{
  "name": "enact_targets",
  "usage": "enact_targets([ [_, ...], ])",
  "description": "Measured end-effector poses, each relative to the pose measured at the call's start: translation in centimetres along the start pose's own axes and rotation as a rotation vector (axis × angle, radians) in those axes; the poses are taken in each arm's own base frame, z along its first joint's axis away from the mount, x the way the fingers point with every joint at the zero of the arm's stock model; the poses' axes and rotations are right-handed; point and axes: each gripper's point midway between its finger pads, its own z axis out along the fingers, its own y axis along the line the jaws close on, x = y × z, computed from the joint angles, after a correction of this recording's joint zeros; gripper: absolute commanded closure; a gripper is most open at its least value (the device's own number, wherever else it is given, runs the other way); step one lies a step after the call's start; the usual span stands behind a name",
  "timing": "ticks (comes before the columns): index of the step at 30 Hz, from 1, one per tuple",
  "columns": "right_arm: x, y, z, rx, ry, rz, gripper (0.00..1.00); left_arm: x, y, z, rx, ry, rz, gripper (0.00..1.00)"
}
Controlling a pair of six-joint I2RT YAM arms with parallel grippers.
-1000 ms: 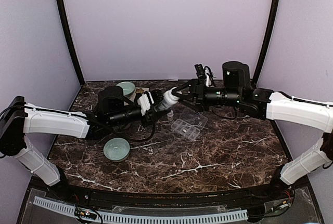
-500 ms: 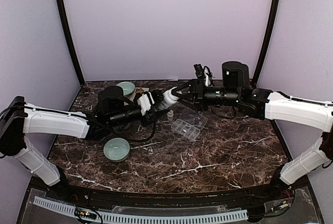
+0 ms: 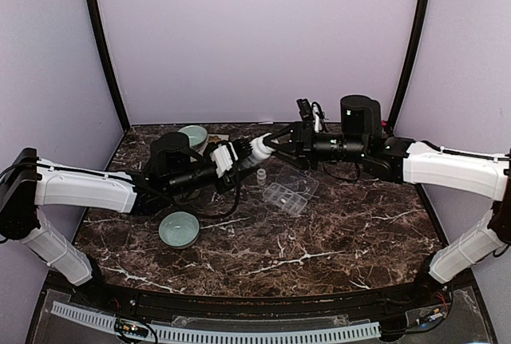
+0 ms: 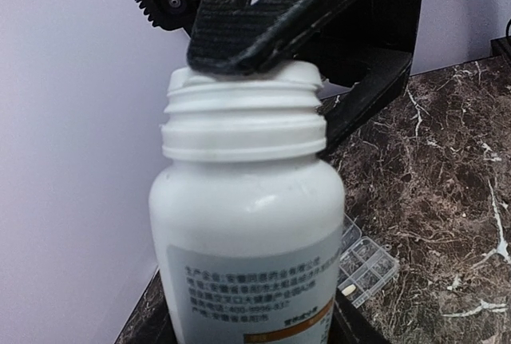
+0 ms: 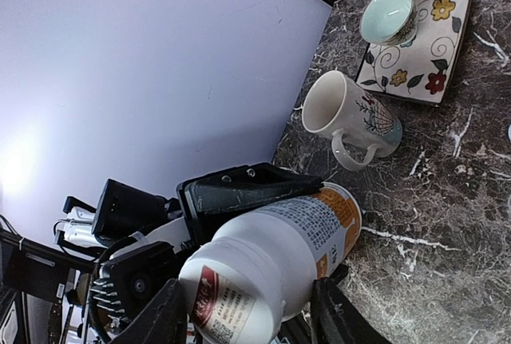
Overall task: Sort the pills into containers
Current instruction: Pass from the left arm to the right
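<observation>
Left gripper [image 3: 230, 157] clamped on the one white bottle [image 4: 247, 224], held up off the table [image 3: 359, 232] and tipped toward the right gripper [image 3: 270, 144]; right fingers [image 4: 263, 21] set against the bottle's threaded neck, gripping or merely touching impossible to tell. Just below and right of that meeting, one clear pill box [image 3: 289, 192], lid open, flat on the table; farther out two green bowls [image 3: 179, 228], plus one mug [image 5: 347, 116] and one flowered plate [image 5: 419, 57] toward the back edge. Both arms stretched low and inward from the sides, bare marble between box and near edge.
</observation>
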Motion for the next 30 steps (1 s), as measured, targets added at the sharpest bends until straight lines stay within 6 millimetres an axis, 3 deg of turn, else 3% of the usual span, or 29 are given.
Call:
enact_targets([
  [7,0.3,-0.4,0.1,-0.003,0.025,0.007,0.50,0.4,-0.2,0.0,0.003,0.017,0.012,0.93],
  [13,0.2,-0.2,0.4,0.013,0.036,-0.021,0.44,0.5,0.0,0.0,-0.004,0.029,0.012,0.93],
  [21,-0.6,1.2,0.1,0.161,0.022,-0.199,0.44,-0.9,0.8,0.3,-0.019,0.007,0.007,0.93],
  [26,0.0,1.2,-0.3,0.285,0.023,-0.324,0.45,-1.3,0.1,0.5,0.022,0.006,-0.003,0.93],
  [30,0.5,0.9,-0.4,0.361,0.041,-0.394,0.53,-1.6,-0.6,0.5,0.053,0.001,-0.008,0.93],
])
